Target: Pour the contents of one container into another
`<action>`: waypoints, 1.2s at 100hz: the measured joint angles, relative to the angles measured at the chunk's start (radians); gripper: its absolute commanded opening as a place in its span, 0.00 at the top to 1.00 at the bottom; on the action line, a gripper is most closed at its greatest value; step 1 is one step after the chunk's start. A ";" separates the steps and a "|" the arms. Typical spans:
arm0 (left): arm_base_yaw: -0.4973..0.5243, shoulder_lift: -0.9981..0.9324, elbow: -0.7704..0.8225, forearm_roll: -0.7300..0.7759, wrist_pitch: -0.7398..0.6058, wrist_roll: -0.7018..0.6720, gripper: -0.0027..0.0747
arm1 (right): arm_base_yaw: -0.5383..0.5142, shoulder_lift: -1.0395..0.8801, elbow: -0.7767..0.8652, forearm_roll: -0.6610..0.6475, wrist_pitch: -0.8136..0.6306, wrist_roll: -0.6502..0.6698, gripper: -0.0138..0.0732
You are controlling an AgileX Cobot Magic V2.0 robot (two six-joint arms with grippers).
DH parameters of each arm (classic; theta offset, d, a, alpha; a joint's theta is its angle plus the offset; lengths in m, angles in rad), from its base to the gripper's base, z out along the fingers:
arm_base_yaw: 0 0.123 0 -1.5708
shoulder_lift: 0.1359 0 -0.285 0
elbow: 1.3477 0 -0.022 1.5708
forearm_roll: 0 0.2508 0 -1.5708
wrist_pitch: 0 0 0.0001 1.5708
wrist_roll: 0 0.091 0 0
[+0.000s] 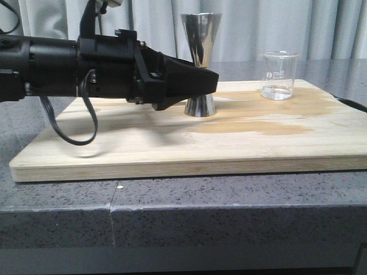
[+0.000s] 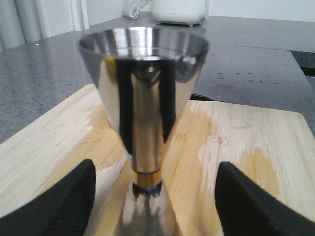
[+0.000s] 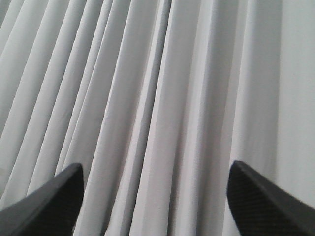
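My left gripper [image 1: 200, 86] reaches in sideways over the board [image 1: 172, 154], level with the waist of the jigger [image 1: 200, 63]. Jaws spread wide, one finger [image 2: 59, 206] on each side of the jigger, gaps visible on both sides, so released, not touching the steel in the left wrist view. From the front my fingers cover the jigger's waist; I can't tell depth there.

Jigger stands upright on the board, near the middle, toward the back edge. Shiny steel, hourglass shape, gold band [image 2: 147, 178] at the narrow waist. Slightly blurred in the wrist view. Can't tell if anything is inside.

Beaker [image 1: 279, 75] stands upright on the same board, well apart from the jigger, on the right side near the back edge. Clear glass, faint white markings, shorter than the jigger. Looks like a little clear liquid at the bottom, hard to be sure. Nothing is gripping it.

Board is pale wood with a darker stained patch [image 1: 252, 127] between the jigger and the beaker. It lies on a grey speckled counter [image 1: 172, 212].

My right gripper [image 3: 155, 206] is also spread, released, holding nothing. Its wrist camera faces only the grey curtain [image 3: 157, 98]. It does not show in the front view.

A black cable [image 1: 69, 129] loops down from my left arm over the board.
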 measured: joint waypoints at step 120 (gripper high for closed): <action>0.166 -0.301 0.000 0.234 0.076 -0.225 0.35 | 0.000 0.000 0.000 -0.001 0.000 0.000 0.22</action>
